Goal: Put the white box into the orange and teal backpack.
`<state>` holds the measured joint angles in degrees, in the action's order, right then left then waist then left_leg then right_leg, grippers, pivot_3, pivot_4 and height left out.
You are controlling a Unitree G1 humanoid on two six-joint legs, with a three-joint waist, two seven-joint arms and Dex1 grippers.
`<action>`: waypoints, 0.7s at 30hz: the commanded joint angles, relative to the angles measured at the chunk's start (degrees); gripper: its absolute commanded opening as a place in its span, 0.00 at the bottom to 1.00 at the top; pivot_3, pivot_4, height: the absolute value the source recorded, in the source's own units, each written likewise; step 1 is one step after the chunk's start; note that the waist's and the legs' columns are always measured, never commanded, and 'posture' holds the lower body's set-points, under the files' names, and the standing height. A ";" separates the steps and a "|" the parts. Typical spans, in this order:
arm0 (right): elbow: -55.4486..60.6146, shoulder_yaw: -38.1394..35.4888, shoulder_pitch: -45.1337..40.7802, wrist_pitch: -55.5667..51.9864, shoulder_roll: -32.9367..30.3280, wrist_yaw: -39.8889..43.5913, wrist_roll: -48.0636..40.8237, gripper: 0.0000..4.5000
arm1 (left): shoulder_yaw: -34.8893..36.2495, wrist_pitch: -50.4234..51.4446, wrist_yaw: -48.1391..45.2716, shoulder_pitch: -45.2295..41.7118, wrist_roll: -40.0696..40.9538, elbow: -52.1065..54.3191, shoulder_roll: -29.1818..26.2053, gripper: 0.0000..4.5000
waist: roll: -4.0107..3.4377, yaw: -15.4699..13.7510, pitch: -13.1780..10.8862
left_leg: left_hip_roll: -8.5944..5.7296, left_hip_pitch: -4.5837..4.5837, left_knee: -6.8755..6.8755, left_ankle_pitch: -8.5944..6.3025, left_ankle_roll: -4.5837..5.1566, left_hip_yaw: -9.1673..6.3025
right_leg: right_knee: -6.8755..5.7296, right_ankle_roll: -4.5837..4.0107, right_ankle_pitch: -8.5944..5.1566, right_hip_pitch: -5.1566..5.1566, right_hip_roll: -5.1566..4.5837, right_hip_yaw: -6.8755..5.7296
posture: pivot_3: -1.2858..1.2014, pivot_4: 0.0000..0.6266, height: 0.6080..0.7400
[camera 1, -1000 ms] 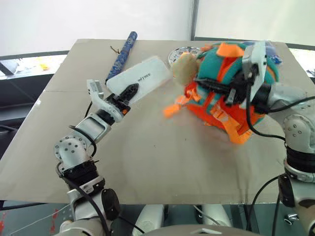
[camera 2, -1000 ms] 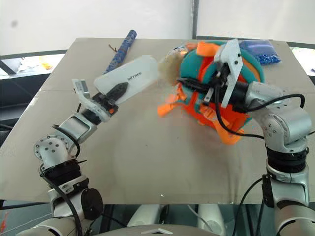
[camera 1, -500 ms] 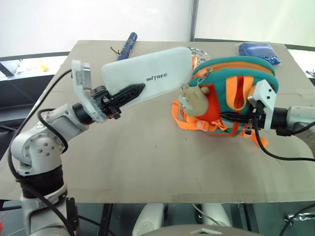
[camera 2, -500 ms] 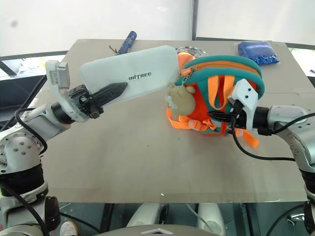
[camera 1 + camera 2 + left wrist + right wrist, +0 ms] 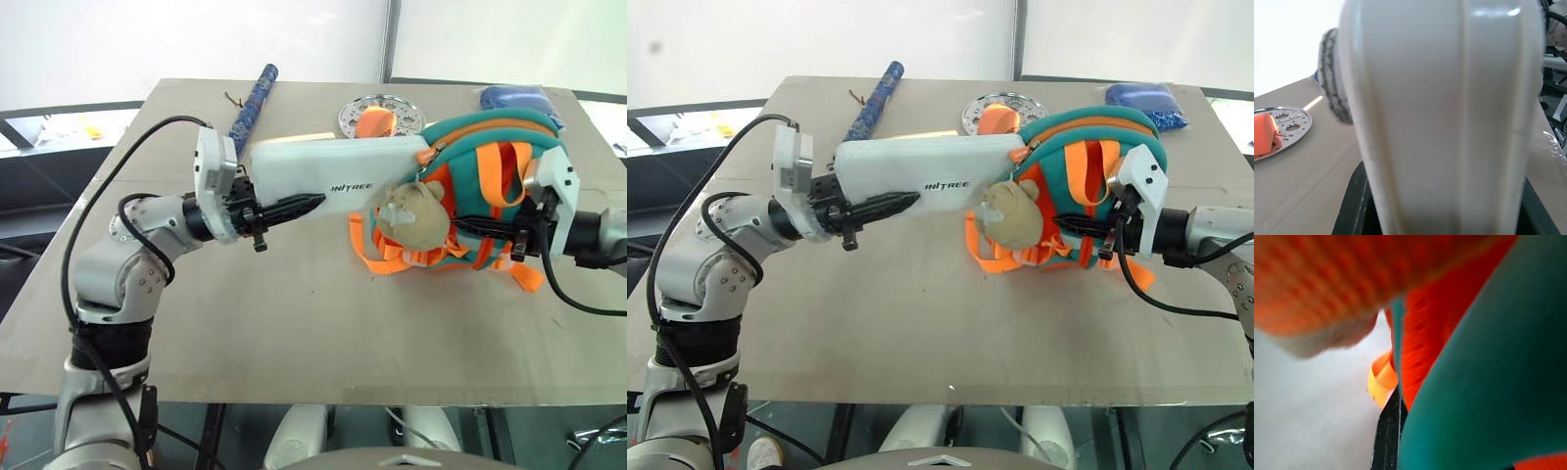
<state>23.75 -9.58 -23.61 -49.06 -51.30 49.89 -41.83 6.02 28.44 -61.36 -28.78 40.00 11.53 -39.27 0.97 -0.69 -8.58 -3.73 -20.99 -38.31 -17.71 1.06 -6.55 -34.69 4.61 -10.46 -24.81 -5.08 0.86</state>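
Observation:
My left gripper (image 5: 304, 201) is shut on the white box (image 5: 333, 176) and holds it level above the table, long side pointing at the orange and teal backpack (image 5: 490, 181). The box's far end meets the backpack's teal zip rim; I cannot tell if it is inside. From the left wrist, the box (image 5: 1440, 112) blocks most of what lies ahead. The backpack lies on its side with its beige plush toy (image 5: 413, 217) hanging in front. My right gripper (image 5: 478, 228) is shut on the backpack's lower fabric, seen close as teal cloth (image 5: 1488, 382).
A round silver plate (image 5: 380, 116) with an orange piece on it sits behind the box. A blue patterned roll (image 5: 250, 103) lies at the back left and a blue pouch (image 5: 514, 98) at the back right. The brown table (image 5: 294, 333) has bare room in front.
The left arm swung the box from angled to level, its end now at the backpack. The right gripper drew the backpack rightward and it settled on its side.

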 commanded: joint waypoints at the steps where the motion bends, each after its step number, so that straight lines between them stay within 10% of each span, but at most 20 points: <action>1: 2.43 -2.91 -3.06 0.14 1.15 -1.55 -3.05 0.02 | -3.49 -3.29 -3.93 -1.75 -2.87 -0.31 0.08 0.25 | 0.00 -0.03 0.00 | 0.00 0.00 0.00 0.00 0.00 -0.01 | 0.00 0.00 0.00 0.00 0.00 -0.02 | 0.52 0.24 0.95; 21: 7.53 3.13 -5.80 1.12 7.51 -1.68 -7.55 0.02 | -26.26 3.24 4.39 -22.29 -20.16 -14.39 22.79 0.25 | 0.01 -0.09 0.00 | -0.07 -0.05 -0.11 0.00 0.02 -0.03 | -0.06 0.02 0.01 0.02 0.02 -0.08 | 0.52 0.24 0.95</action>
<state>28.98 -6.27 -28.03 -49.39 -44.36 48.72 -48.28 -16.68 31.84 -56.60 -49.02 20.76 -3.44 -18.99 0.99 -0.79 -8.58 -3.81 -21.04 -38.42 -17.71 1.08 -6.58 -34.76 4.64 -10.45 -24.78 -5.06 0.79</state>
